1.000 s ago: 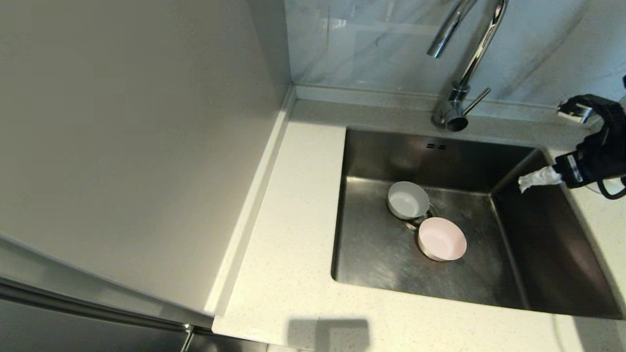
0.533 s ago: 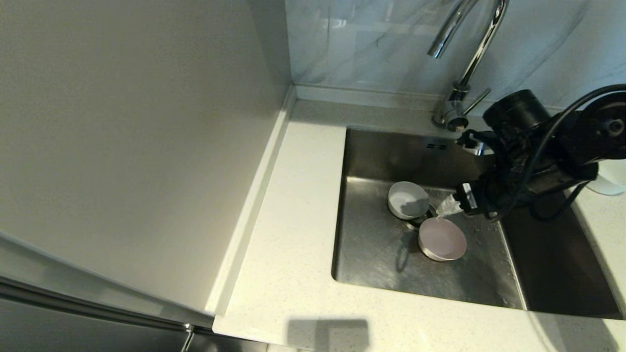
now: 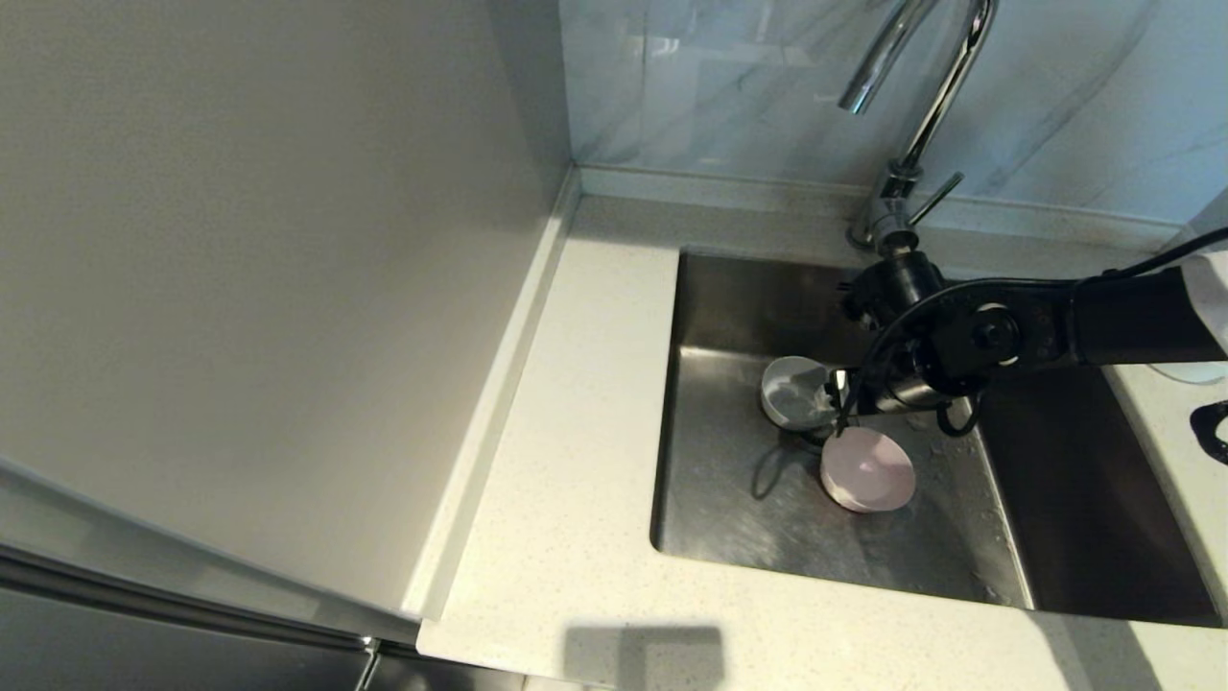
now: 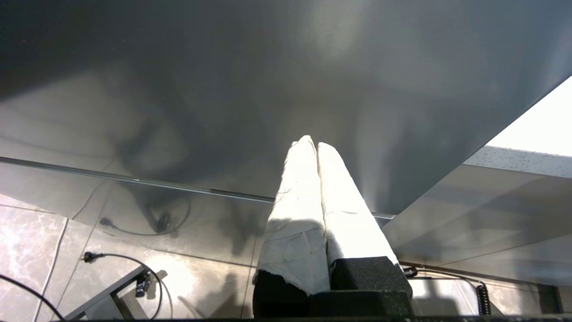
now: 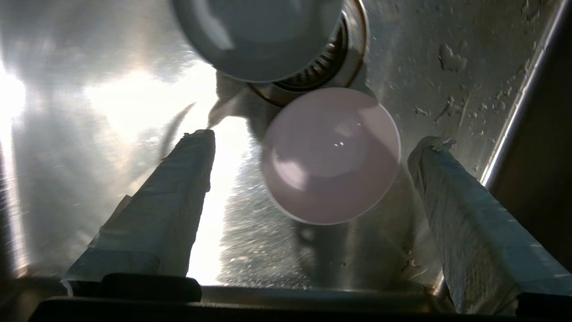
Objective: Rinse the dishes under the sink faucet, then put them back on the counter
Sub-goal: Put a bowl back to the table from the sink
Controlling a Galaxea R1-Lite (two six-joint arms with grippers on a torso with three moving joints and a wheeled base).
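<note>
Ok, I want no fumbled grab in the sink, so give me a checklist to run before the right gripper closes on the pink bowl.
1. Right gripper open: ok, fingers spread wide.
2. Pink bowl between the fingers: ok in the right wrist view, with a gap on each side.
3. Gripper down at rim height: cannot tell; in the head view it sits nearer the white bowl.
4. White bowl clear of the grab: not ok, it lies close by, over the drain.
5. Faucet running: no, no stream visible.
6. Left gripper out of the way: ok, shut, away from the sink.
</note>
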